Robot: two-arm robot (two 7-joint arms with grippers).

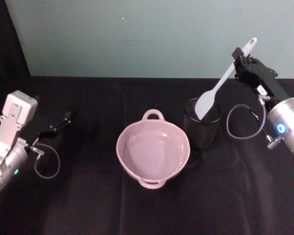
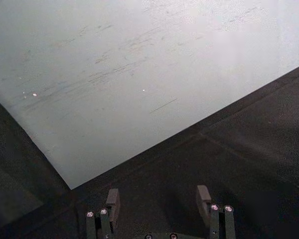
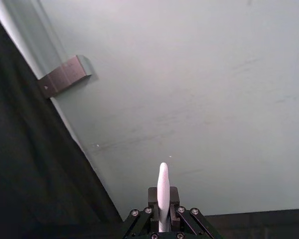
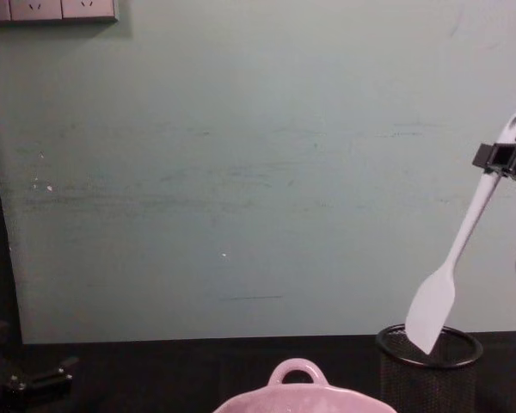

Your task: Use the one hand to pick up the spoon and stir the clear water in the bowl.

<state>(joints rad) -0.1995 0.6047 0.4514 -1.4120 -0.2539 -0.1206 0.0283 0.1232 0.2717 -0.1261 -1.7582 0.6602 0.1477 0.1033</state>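
1. At the right rear of the black cloth-covered table [image 1: 88, 205], the right black robot gripper [image 1: 238, 55] is raised above the surface on its thick silver arm. It is clamped on the long handle of the white slim plastic spoon [image 1: 220, 84], just below the hole at the handle's end.
2. From the right wrist, the handle's end [image 3: 163, 184] shows edge-on, pinched between the closed fingers [image 3: 152, 195].
3. The spoon hangs tilted, its handle leaning towards the robot's right. In the chest view its flat paddle blade [image 4: 432, 311] has its lower tip at the mouth of the black wire-mesh cylindrical cup [image 4: 421, 379]. That rim rings the tip on every side.
4. Just left of the cup stands the pale pink glossy bowl [image 1: 118, 147], upright at the table's middle, with a loop handle on both its far and near rim. Whether bowl and cup touch cannot be told.
5. A clear cable loop [image 1: 242, 122] hangs in the air between the cup and the right arm.
6. The left gripper [image 1: 63, 120] rests low at the table's left side, well apart from the bowl. Its fingers [image 2: 112, 198] are spread apart with nothing between them.
7. A pale green wall [image 1: 137, 34] stands behind the table.
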